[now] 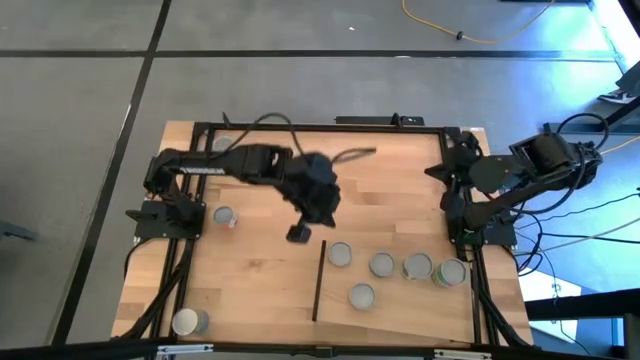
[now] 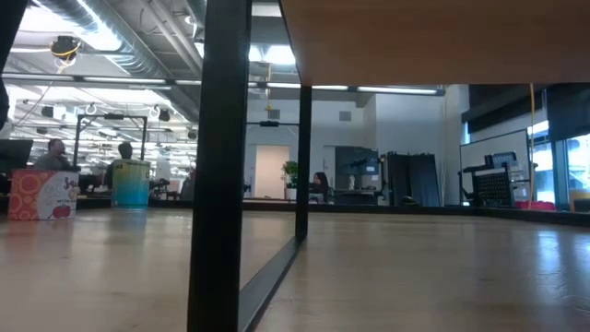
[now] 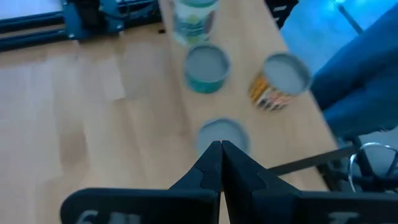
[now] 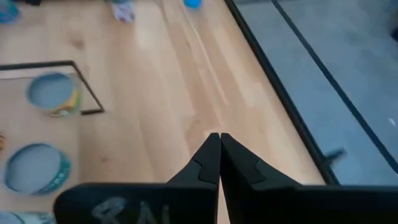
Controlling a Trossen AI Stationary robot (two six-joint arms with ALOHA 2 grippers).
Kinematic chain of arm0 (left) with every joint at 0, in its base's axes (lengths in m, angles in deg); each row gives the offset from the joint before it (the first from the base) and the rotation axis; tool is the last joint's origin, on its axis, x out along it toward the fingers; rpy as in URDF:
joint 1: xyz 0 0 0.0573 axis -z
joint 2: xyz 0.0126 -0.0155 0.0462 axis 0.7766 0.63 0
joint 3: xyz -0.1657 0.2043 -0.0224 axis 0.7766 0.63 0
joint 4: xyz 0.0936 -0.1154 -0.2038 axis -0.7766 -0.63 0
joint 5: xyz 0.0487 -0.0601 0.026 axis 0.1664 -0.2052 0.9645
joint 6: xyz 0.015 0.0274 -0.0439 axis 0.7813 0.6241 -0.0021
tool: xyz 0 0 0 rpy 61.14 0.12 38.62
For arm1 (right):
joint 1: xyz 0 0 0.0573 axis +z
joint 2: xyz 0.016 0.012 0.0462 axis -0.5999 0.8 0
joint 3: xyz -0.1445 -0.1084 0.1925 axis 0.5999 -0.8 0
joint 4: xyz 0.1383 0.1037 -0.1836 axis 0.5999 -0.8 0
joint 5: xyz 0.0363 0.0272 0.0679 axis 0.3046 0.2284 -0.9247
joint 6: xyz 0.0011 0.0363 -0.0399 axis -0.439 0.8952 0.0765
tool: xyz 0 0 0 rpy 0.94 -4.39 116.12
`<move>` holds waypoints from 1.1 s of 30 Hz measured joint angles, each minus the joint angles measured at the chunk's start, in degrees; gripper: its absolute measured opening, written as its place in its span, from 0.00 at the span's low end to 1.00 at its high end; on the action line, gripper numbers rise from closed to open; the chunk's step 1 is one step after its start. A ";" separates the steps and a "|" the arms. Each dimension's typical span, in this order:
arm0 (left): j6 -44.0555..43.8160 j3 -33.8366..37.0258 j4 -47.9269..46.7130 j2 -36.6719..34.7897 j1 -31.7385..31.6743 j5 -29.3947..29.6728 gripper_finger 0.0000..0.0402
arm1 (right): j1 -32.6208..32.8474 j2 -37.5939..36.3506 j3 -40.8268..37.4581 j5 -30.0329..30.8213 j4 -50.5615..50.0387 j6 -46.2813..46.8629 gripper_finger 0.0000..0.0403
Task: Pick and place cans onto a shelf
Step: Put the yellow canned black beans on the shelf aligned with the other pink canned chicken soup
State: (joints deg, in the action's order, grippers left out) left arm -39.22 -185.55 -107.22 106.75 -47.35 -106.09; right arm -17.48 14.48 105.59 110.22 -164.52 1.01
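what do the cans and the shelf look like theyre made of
The cans look like metal tins: dull silver-grey round tops, with printed labels that may be paper wrapped around the sides. The shelf looks like pale plain wood with a matte finish, bordered by a thin dark edge strip, possibly metal.

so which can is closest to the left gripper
The can just past the shelf's dark edge strip, leftmost in the row; the left gripper hovers shut beside it.

No text, label or number can be read on the cans (image 1: pixel 382 264)
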 joint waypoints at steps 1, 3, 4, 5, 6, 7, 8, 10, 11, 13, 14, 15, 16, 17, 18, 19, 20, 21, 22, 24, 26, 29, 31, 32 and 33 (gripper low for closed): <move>-1.28 0.00 0.21 0.00 1.35 1.07 0.00 | 0.35 -0.96 -1.54 -0.08 2.37 -0.72 0.02; -3.17 0.00 -0.06 0.01 3.55 2.20 0.00 | 0.88 -2.59 -4.05 -0.17 6.96 -2.77 0.02; -3.58 0.00 -0.07 0.17 4.45 2.32 0.00 | 1.09 -3.32 -5.06 -0.22 9.12 -3.35 0.02; -4.33 0.00 0.49 0.58 5.44 2.38 0.00 | 1.14 -3.82 -5.88 -0.22 11.21 -3.54 0.02; -5.32 0.00 1.09 0.87 6.28 2.54 0.00 | 1.13 -4.08 -6.49 -0.39 12.84 -3.53 0.02; -6.46 0.07 1.14 1.07 7.06 2.77 0.00 | 1.13 -4.13 -7.02 -0.95 13.97 -3.65 0.02; -7.58 0.09 1.43 1.61 7.91 3.08 0.00 | 1.13 -4.08 -7.43 -2.03 14.39 -4.12 0.02; -9.51 -0.16 4.77 3.30 9.32 3.50 0.00 | 1.13 -3.92 -8.21 -4.51 14.59 -5.55 0.02; -10.62 0.04 4.83 3.99 10.07 3.65 0.00 | 1.13 -3.85 -8.58 -5.37 14.67 -6.12 0.02; -12.85 0.16 6.53 5.82 11.49 3.62 0.00 | 1.14 -3.75 -9.08 -6.08 15.03 -6.30 0.02; -13.73 0.07 8.67 6.50 12.12 3.91 0.00 | 1.13 -3.60 -9.21 -6.11 15.07 -6.56 0.02; -14.51 0.07 8.83 6.95 12.79 4.33 0.00 | 1.13 -3.47 -9.28 -6.13 15.08 -7.09 0.02; -15.80 0.08 8.86 7.55 13.45 4.98 0.00 | 1.13 -3.44 -9.28 -6.11 15.17 -7.87 0.02; -17.42 -0.02 10.79 8.38 13.93 5.83 0.00 | 1.11 -3.47 -9.28 -6.25 15.23 -8.65 0.02; -18.95 -0.07 12.00 9.16 14.43 6.70 0.00 | 1.11 -3.54 -9.28 -6.85 15.28 -9.48 0.02; -20.35 0.04 11.59 9.82 14.96 7.26 0.00 | 1.13 -3.62 -9.28 -7.96 15.39 -10.33 0.02; -21.41 0.11 11.81 10.61 15.39 7.96 0.00 | 1.13 -3.75 -9.28 -8.95 15.58 -10.96 0.02; -21.86 0.10 13.70 11.48 15.71 8.56 0.00 | 1.13 -3.83 -9.28 -9.82 15.83 -11.79 0.02; -22.54 0.07 15.03 12.22 16.07 9.24 0.00 | 1.13 -3.83 -9.28 -10.57 16.03 -12.36 0.02; -24.15 0.07 15.88 13.46 16.72 9.90 0.00 | 1.13 -3.87 -9.28 -11.95 16.35 -12.91 0.02; -25.43 0.04 17.79 14.57 17.09 10.22 0.00 | 1.13 -3.88 -9.28 -12.48 16.34 -13.89 0.02; -26.21 0.04 18.93 15.71 17.77 11.62 0.00 | 1.13 -3.92 -9.26 -12.47 16.36 -14.12 0.02; -26.90 0.04 18.92 15.66 18.30 13.37 0.00 | 1.13 -3.92 -9.26 -12.48 16.45 -14.26 0.02; -27.35 0.04 19.12 15.65 18.43 14.16 0.00 | 1.13 -3.92 -9.26 -12.48 16.59 -14.32 0.02; -27.55 0.02 19.20 15.67 18.61 14.88 0.00 | 1.13 -3.92 -9.26 -12.49 16.76 -14.36 0.02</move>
State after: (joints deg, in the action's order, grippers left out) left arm -66.77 -185.53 -88.02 122.42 -28.74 -91.21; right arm -16.35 10.56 96.33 97.74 -147.76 -13.35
